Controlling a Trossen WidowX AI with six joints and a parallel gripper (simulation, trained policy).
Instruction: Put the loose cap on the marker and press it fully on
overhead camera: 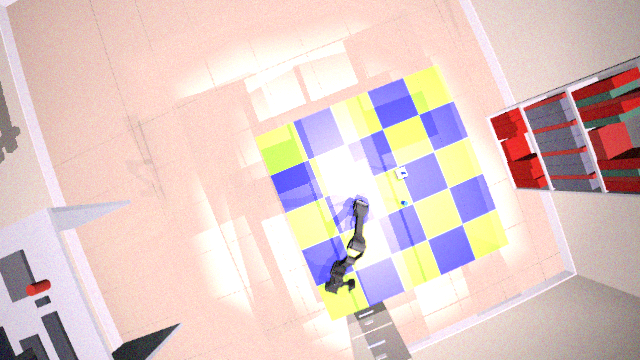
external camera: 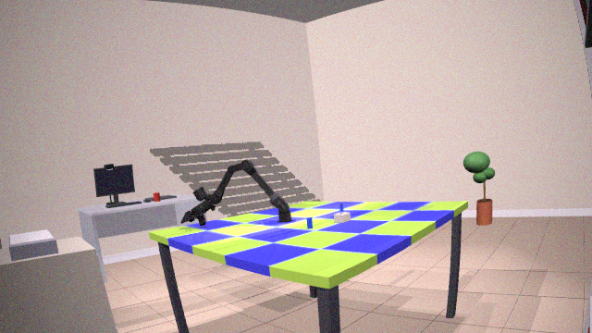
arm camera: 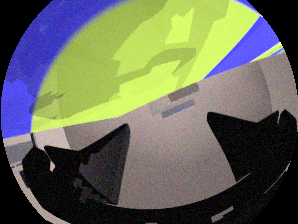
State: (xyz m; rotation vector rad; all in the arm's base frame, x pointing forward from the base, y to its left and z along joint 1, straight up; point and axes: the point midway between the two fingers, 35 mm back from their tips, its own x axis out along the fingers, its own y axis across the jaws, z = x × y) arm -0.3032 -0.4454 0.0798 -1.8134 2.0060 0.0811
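A white holder block point(overhead camera: 401, 173) point(external camera: 342, 217) stands on the table, with a small blue marker point(external camera: 341, 206) upright in it. The loose blue cap point(overhead camera: 404, 203) point(external camera: 309, 223) stands on the table a short way from the block, apart from it. My gripper point(external camera: 193, 220) point(arm camera: 170, 122) is open, with nothing between its fingers. It hangs low near the table's edge, far from both the cap and the block. Neither of them shows in the wrist view. The marker's tip is too small to make out in detail.
The black arm point(overhead camera: 359, 225) point(external camera: 261, 180) reaches from its base on the checkered table point(overhead camera: 452, 250) point(external camera: 324, 264) toward one corner. A drawer cabinet point(overhead camera: 382, 332) stands beyond that edge. The wrist view shows the table's edge and floor beyond.
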